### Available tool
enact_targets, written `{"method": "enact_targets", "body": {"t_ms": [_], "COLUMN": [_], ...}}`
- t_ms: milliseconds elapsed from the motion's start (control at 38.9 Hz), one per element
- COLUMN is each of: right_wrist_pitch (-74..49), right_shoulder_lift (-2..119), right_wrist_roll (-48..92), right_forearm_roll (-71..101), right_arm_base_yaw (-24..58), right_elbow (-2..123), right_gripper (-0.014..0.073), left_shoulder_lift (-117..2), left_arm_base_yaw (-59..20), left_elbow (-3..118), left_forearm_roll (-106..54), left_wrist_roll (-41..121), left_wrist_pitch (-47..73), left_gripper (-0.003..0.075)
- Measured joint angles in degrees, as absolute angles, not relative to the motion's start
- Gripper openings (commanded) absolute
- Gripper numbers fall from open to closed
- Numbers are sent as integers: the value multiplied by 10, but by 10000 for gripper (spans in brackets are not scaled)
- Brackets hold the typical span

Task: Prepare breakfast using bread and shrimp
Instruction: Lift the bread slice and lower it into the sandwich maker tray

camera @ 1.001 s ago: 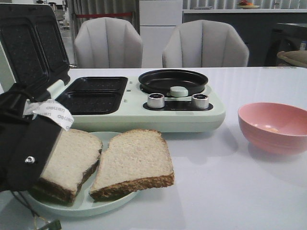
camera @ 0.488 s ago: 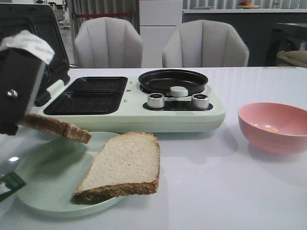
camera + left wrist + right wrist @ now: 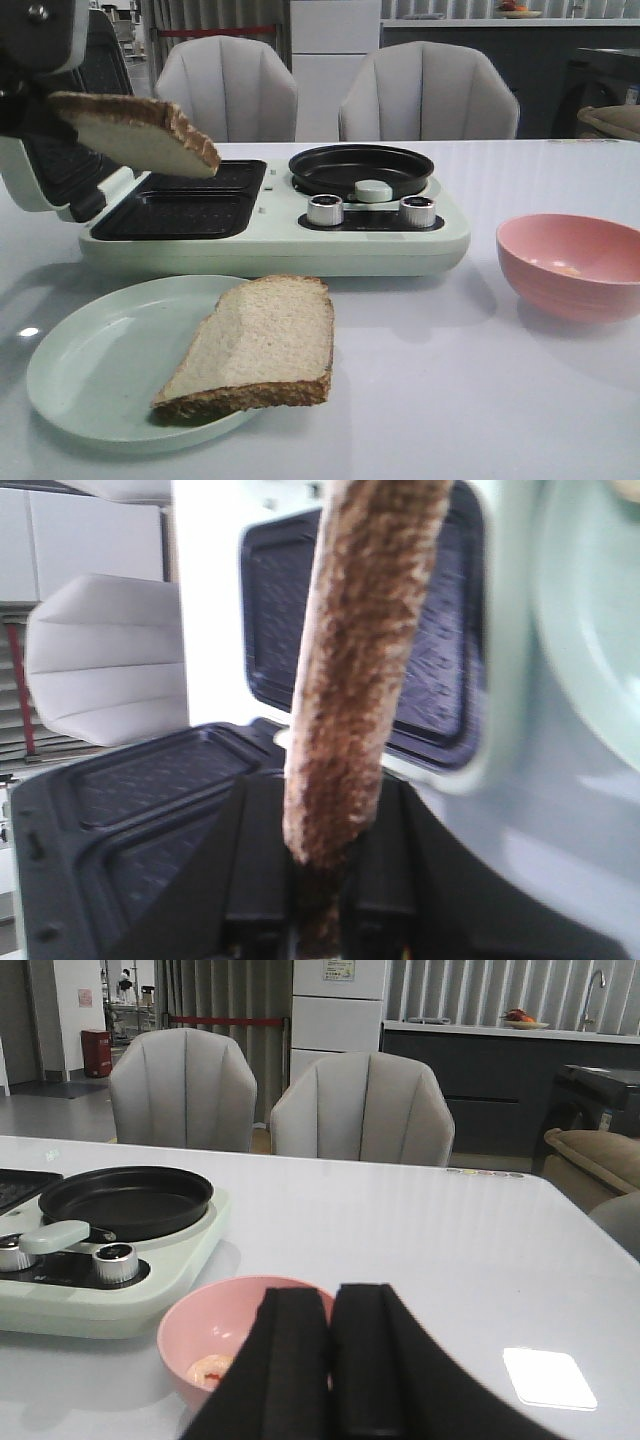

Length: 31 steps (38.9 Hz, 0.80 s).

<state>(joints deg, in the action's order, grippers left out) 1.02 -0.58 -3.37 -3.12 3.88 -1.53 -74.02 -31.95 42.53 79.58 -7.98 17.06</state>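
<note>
My left gripper is shut on one bread slice and holds it tilted in the air above the left end of the open sandwich maker. In the left wrist view the slice's brown crust runs edge-on between my closed fingers. The second bread slice lies on the pale green plate. The shrimp lies in the pink bowl, also in the right wrist view. My right gripper is shut and empty well above the table on the bowl's near side.
The pale green cooker has a raised lid at the left, a round black pan and two silver knobs. Two grey chairs stand behind the white table.
My left gripper has lifted one bread slice off the plate and carried it up and back, over the sandwich maker. The other slice shifted slightly on the plate. The right arm has not moved.
</note>
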Motion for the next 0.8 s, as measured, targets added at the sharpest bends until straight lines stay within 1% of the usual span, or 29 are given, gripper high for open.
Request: {"method": "enact_targets", "body": {"t_ms": [205,591,796], "right_wrist_pitch": [10,10,10], "right_shoulder_lift": [-6,-6,-6], "right_wrist_roll": [-34,-34,-34], "right_forearm_roll": [-31,-31,-31], "right_arm_base_yaw": [39,39,39], "right_elbow": [-15,-15,-15], "right_gripper": [147,147,147], "left_shoulder_lift": [-811,-988,-1072], "left_arm_base_yaw": [-281,-225,-217], "left_elbow": [507,671,740], "left_forearm_roll": [803,813,813], "left_wrist_roll": [-80,-80,-80], "left_wrist_pitch": [133,126,126], "left_gripper": [113,113,114]}}
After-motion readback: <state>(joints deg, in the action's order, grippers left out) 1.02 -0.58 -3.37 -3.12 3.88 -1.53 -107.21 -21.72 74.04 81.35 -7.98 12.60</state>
